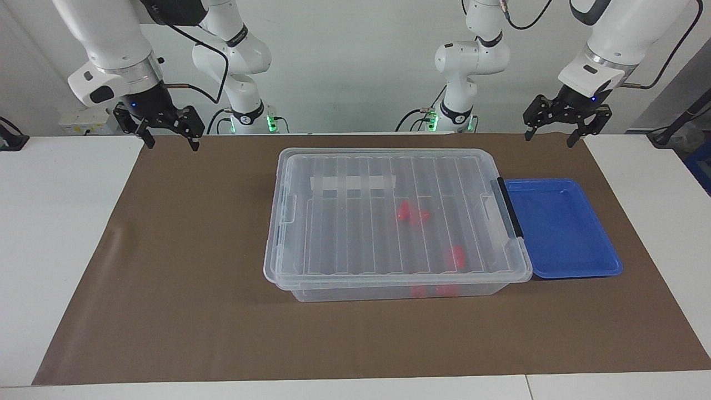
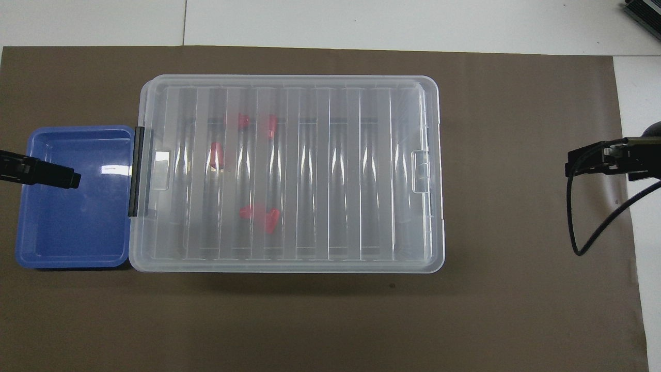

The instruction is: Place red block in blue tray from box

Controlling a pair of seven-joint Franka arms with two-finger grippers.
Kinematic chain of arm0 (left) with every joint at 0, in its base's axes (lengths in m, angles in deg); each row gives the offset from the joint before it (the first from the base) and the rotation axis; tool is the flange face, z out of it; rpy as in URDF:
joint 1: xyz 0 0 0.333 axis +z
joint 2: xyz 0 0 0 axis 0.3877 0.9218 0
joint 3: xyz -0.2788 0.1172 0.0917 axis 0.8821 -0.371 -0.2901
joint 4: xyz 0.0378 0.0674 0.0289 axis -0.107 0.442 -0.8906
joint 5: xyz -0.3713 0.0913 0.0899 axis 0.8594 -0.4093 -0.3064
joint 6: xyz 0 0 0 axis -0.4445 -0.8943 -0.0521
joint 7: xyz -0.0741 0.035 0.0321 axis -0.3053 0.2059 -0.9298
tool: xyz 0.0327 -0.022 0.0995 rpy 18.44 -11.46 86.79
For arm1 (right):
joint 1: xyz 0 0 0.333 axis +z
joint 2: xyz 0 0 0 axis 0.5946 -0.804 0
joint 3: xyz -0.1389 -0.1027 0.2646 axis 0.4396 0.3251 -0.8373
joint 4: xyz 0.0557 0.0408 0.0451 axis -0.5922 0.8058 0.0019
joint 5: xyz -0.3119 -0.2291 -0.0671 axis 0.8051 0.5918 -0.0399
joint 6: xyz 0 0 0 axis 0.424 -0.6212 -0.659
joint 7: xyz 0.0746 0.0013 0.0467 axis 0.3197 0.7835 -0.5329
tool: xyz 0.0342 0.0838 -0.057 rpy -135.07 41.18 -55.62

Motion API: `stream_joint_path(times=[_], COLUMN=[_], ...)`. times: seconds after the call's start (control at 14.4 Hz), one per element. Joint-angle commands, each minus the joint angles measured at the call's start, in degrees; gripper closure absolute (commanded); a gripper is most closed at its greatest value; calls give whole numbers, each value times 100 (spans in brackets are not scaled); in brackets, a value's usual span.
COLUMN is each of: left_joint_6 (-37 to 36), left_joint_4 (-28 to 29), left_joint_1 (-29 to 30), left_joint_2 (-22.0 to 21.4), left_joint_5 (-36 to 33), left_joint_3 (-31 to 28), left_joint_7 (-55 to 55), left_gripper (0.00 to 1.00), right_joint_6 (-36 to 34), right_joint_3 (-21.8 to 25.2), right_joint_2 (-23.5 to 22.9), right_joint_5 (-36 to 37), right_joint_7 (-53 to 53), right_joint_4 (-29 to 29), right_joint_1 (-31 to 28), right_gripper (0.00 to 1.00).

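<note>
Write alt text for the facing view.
A lidded clear box with red blocks inside sits on a brown mat, a blue tray touching its clip end. Both open tools, left and right, hang raised near the robots' edge.

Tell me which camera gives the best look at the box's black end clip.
The facing view: the black end clip shows slantwise along the box end beside the blue tray, its top face and length clear. The overhead view shows it only as a thin dark strip from straight above.
</note>
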Motion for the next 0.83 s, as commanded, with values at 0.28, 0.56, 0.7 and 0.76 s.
stream_joint_path(times=[0.28,0.56,0.7,0.76], left_joint_6=[-17,-17,-17,-17], left_joint_4=[92,92,92,92], left_joint_1=[1,1,1,1], left_joint_2=[-121,-121,-121,-121], left_joint_5=[-100,-100,-100,-100], left_joint_3=[-15,-15,-6,-15], left_joint_7=[31,31,31,31], left_gripper=[0,0,0,0], right_joint_6=[85,128,339,575], right_joint_3=[-27,-27,-62,-80], right_joint_2=[136,162,162,171], right_joint_5=[-12,-21,-21,-21], right_joint_7=[-141,-132,-114,-123], right_joint_4=[160,213,343,510], right_joint_1=[-72,-2,7,7], right_gripper=[0,0,0,0])
